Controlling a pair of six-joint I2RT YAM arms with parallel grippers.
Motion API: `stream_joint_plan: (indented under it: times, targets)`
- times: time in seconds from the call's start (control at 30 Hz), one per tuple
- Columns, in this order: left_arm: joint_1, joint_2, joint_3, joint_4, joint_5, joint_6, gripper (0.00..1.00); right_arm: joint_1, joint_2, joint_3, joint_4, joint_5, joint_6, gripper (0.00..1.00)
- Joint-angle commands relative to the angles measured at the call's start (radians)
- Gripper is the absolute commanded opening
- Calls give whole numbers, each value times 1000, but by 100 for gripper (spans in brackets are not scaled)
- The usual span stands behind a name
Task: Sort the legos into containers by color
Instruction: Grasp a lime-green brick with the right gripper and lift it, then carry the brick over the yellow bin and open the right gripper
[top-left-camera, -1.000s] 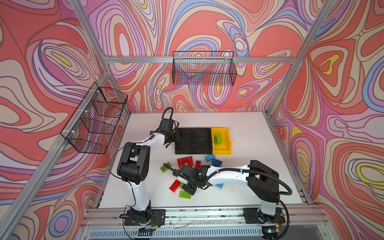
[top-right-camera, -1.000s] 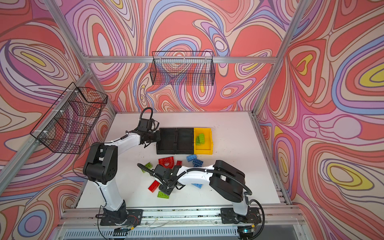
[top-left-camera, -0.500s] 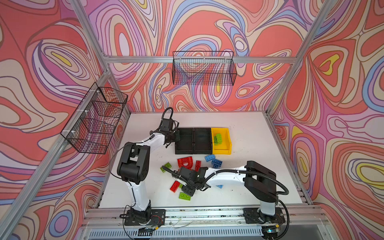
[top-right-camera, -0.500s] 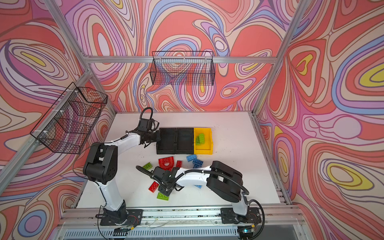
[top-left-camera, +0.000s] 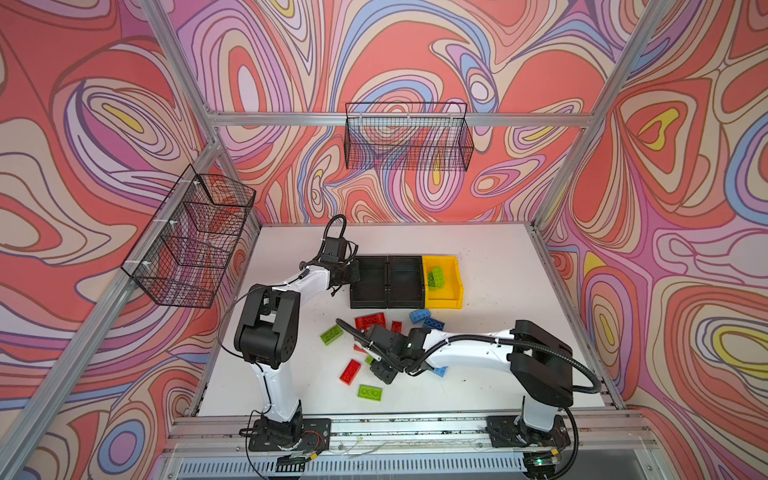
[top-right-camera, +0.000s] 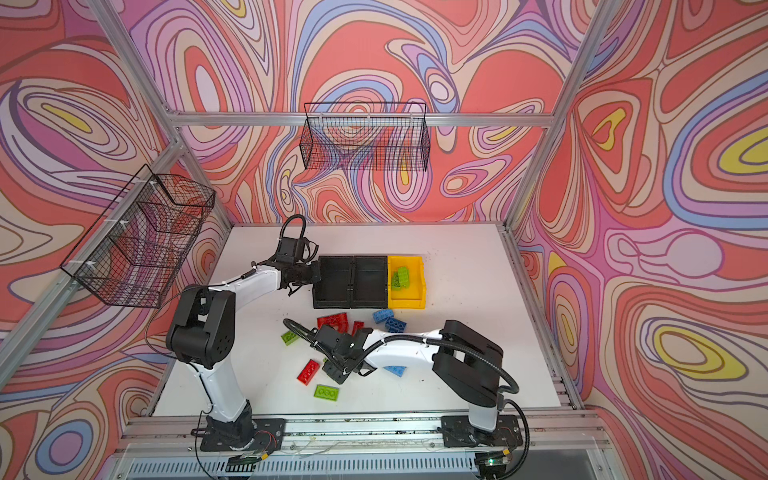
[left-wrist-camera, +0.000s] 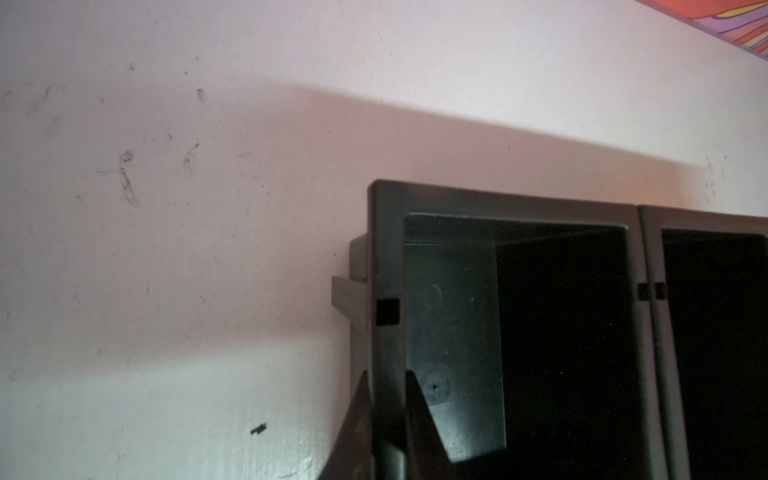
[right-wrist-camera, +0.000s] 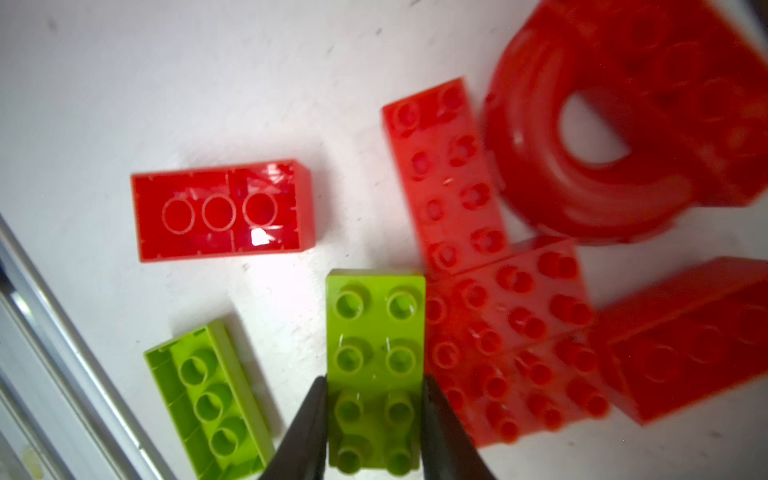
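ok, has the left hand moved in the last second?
No. The left hand stays shut on the black bin's outer end wall, at the same distance from the yellow bin in both top views.

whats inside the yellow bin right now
A small heap of lime green bricks lies in the yellow bin. No red or blue pieces show. The bricks overlap, so their exact count is unclear, and the bin floor beneath them is covered.

Both top views look steeply down over the whole white bench (top-left-camera: 498, 257); left wrist tight on black plastic bin (left-wrist-camera: 498, 199), right on lime green brick (right-wrist-camera: 374, 332).
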Motion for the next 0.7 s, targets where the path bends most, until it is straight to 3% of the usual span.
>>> stream_joint_plan:
  times: [0.0,0.1,0.33,0.43,0.53,0.67]
  targets:
    - [3,-6,-4,-19,0,-1,4,-16,-84,40,-33,63,8,30]
    - [2,-6,-4,-16,0,-3,4,-61,-124,96,-131,145,-18,30]
    - [3,-2,2,-14,5,-4,4,-321,-261,87,-142,166,-11,30]
    - [3,-6,1,-14,11,-7,4,-439,-262,89,-129,202,24,29]
    - [3,-13,-5,-12,13,-9,4,-558,-237,81,-87,162,63,29]
    - [3,-23,-2,-21,7,-6,4,-632,-159,92,-48,128,55,30]
